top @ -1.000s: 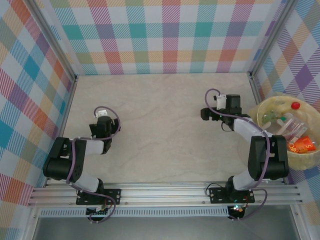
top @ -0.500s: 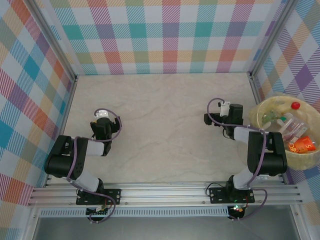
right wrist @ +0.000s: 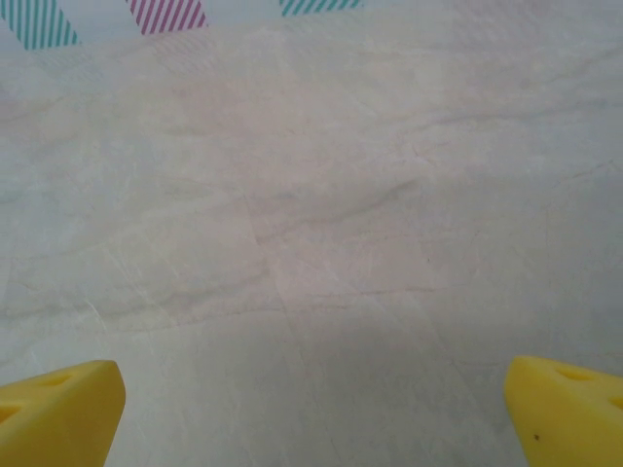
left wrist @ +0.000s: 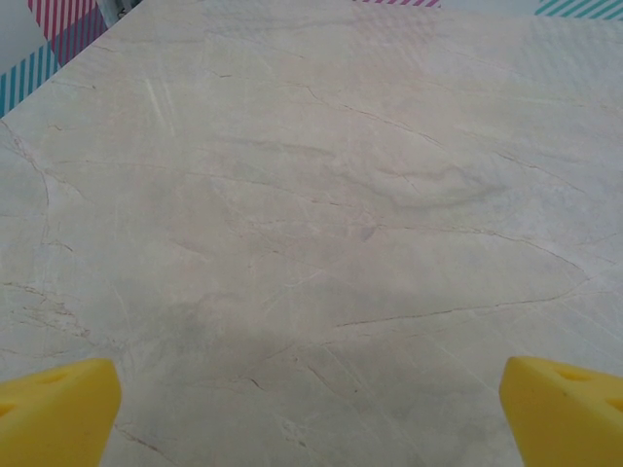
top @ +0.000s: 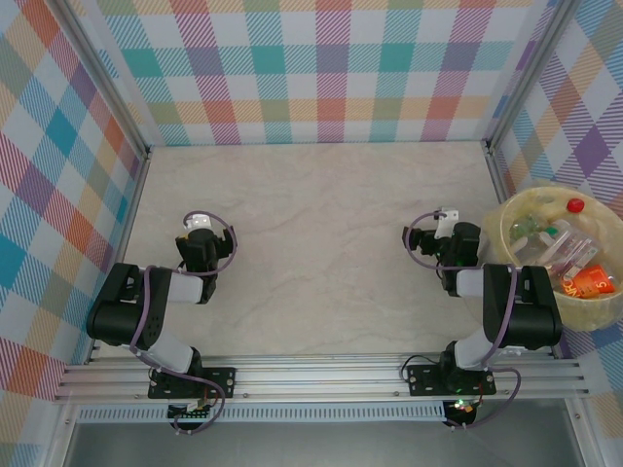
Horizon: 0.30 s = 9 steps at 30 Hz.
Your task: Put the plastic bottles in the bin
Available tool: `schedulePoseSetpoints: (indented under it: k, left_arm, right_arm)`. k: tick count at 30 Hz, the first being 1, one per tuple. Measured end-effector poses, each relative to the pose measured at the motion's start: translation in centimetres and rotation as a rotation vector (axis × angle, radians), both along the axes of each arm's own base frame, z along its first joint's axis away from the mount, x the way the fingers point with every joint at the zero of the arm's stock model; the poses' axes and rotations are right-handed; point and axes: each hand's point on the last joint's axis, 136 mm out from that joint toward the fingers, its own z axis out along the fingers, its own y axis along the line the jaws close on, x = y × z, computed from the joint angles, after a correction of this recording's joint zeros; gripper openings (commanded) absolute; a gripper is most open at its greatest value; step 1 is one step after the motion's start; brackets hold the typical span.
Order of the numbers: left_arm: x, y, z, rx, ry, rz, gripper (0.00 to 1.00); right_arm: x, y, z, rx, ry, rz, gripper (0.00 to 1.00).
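Note:
The bin (top: 587, 314), a round pale-yellow tub, stands at the table's right edge. Several plastic bottles lie inside it: one with a red cap (top: 575, 205), one with an orange label (top: 591, 283), one with green on it (top: 527, 229). My right gripper (top: 440, 237) hangs low over bare table just left of the bin; its yellow fingertips (right wrist: 60, 409) stand wide apart, so the right gripper (right wrist: 311, 413) is open and holds nothing. My left gripper (top: 201, 241) sits folded back at the left, and the left gripper (left wrist: 311, 413) is also open and empty, its yellow fingertips (left wrist: 56, 409) far apart.
Checked walls close off the back (top: 331, 73) and both sides of the marbled tabletop (top: 321, 243). A metal rail (top: 321, 375) with both arm bases runs along the near edge.
The right arm has drawn back toward the near edge and slightly rightward, folding in beside the bin. The left arm has barely shifted. Both grippers stay open.

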Motion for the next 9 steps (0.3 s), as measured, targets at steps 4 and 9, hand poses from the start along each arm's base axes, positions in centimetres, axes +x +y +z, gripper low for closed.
schedulePoseSetpoints:
  k: [4, 9]
  left_arm:
    - [0.0, 0.0, -0.01, 0.0, 0.0, 0.0, 1.0]
    - [0.0, 0.0, -0.01, 0.0, 0.0, 0.0, 1.0]
  right_arm:
    - [0.17, 0.0, 0.31, -0.004, -0.015, -0.005, 1.0]
    - [0.24, -0.01, 0.43, -0.007, -0.021, -0.008, 1.0]
